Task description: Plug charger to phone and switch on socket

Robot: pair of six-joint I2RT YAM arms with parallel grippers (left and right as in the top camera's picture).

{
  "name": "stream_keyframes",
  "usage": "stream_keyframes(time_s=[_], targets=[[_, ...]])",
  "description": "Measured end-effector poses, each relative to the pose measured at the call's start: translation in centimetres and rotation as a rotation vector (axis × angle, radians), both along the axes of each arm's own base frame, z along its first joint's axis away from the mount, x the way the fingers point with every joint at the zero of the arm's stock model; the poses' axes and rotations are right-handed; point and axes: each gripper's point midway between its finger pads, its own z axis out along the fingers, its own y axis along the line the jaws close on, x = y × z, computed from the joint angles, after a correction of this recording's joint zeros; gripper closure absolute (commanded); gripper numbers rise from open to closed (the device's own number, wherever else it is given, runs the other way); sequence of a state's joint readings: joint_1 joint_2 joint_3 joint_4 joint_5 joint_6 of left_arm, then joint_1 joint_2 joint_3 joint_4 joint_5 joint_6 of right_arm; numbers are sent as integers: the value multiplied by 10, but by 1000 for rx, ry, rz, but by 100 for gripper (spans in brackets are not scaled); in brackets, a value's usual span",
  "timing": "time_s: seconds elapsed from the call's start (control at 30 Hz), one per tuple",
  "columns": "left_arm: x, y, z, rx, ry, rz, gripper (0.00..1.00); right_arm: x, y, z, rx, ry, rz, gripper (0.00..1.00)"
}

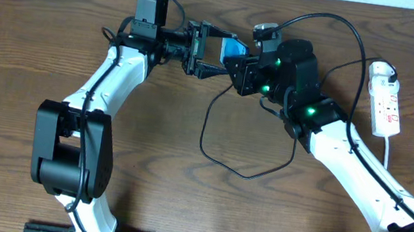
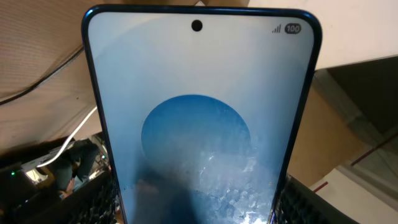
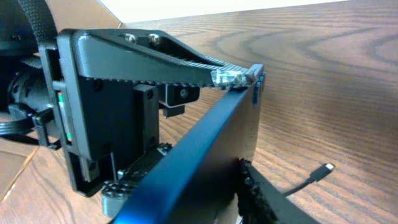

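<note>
The phone [image 1: 235, 51], with a bright blue screen and dark frame, is held up off the table between both arms. My left gripper [image 1: 212, 53] is shut on it; in the left wrist view the phone [image 2: 199, 124] fills the frame between the jaws [image 2: 196, 208]. My right gripper [image 1: 245, 73] grips its other end; the right wrist view shows the phone [image 3: 205, 143] edge-on between the pads [image 3: 186, 196]. The charger's black cable [image 1: 226, 155] lies looped on the table, its plug tip [image 3: 324, 168] free. The white socket [image 1: 385, 99] lies far right.
The left gripper's black body [image 3: 99, 93] sits close in front of the right wrist camera. The socket's white cord [image 1: 389, 152] runs toward the front beside the right arm. Black arm cables [image 1: 339, 25] arc above the right wrist.
</note>
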State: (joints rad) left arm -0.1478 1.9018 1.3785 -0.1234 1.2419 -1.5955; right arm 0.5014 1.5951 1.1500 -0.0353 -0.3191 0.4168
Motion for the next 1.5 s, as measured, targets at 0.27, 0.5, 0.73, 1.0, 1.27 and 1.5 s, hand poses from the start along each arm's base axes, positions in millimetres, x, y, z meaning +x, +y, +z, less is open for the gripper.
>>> stream_keyframes(time_s=[0.27, 0.5, 0.73, 1.0, 1.27, 1.5], targets=[[2, 2, -1, 7, -1, 12, 35, 6, -6, -2, -7, 4, -50, 92], [3, 4, -1, 8, 1, 18, 35, 10, -10, -5, -10, 11, -74, 99], [3, 4, -1, 8, 1, 17, 26, 12, -12, -5, 17, 39, -101, 99], [-1, -1, 1, 11, -104, -32, 16, 25, -33, -4, 167, 181, -230, 99], [-1, -1, 1, 32, -260, -74, 16, 38, -58, -4, 319, 319, -370, 99], [7, 2, -6, 97, -338, -50, 19, 41, -64, -4, 534, 528, -523, 98]])
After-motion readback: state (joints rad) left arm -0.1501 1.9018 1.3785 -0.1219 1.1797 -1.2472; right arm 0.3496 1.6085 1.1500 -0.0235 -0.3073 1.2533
